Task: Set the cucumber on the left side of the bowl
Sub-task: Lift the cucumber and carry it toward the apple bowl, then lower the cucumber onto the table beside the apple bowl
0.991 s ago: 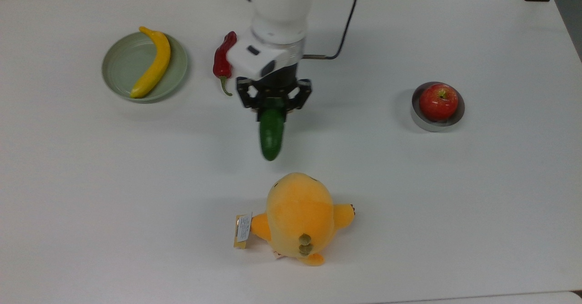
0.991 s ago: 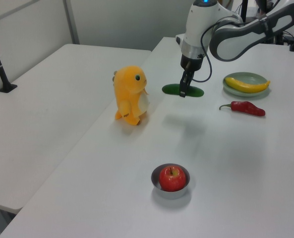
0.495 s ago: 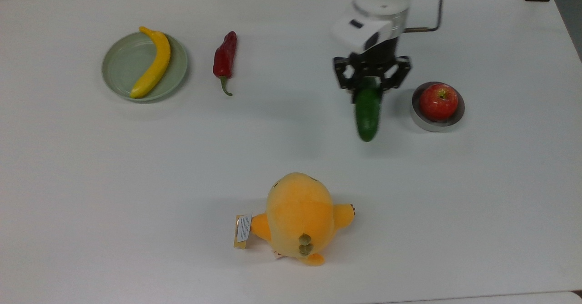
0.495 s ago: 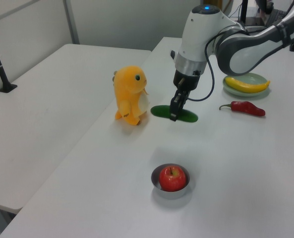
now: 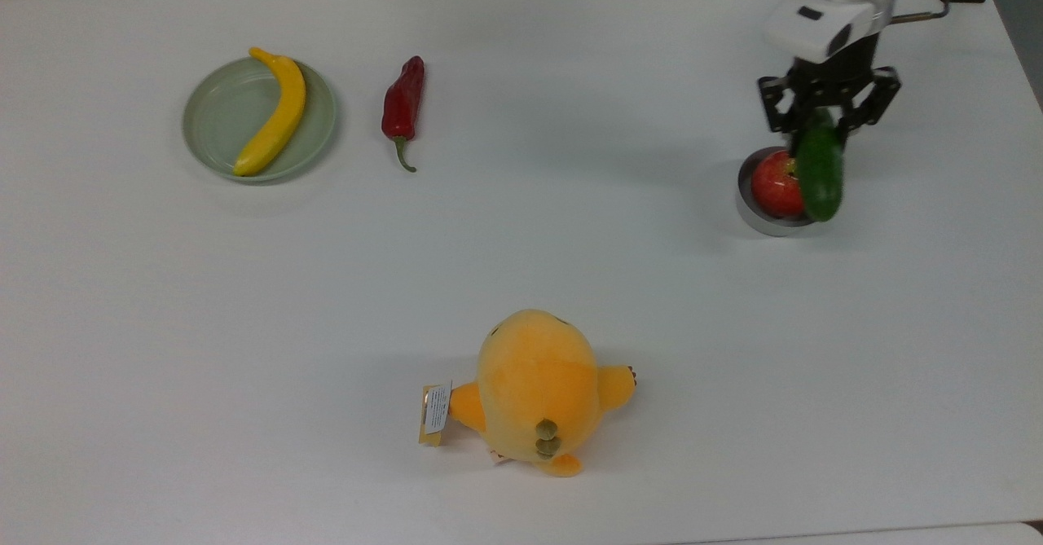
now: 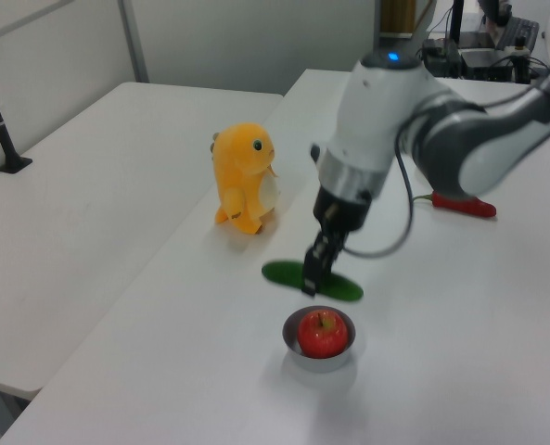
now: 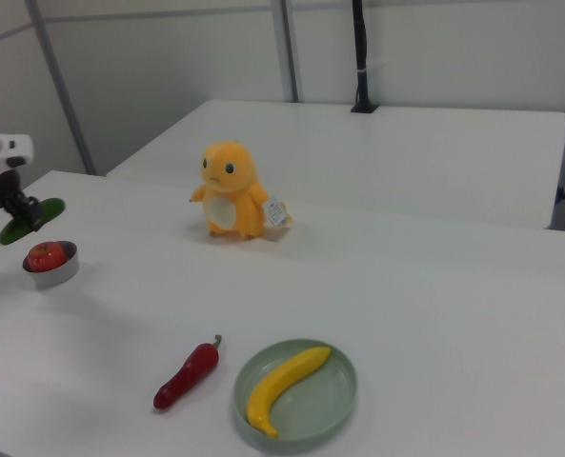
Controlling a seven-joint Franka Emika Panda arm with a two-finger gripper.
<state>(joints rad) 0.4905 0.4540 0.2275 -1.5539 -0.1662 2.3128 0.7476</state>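
White surface (image 5: 521, 268) lies bare around the grey bowl (image 5: 754, 215), though the top view's right edge is near. Fingers (image 5: 825, 118) are clamped on the cucumber (image 5: 819, 174), which hangs level above the bowl and its apple (image 5: 774, 185). Best settle it low onto bare surface beside the rim, then release.

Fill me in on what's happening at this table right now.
The robot arm's tool is shut on a dark green cucumber, held level in the air. In the top view it overlaps the small grey bowl, which has a red apple in it. A banana lies on a pale green plate, with a red chili pepper next to the plate and an orange plush toy nearer the camera.
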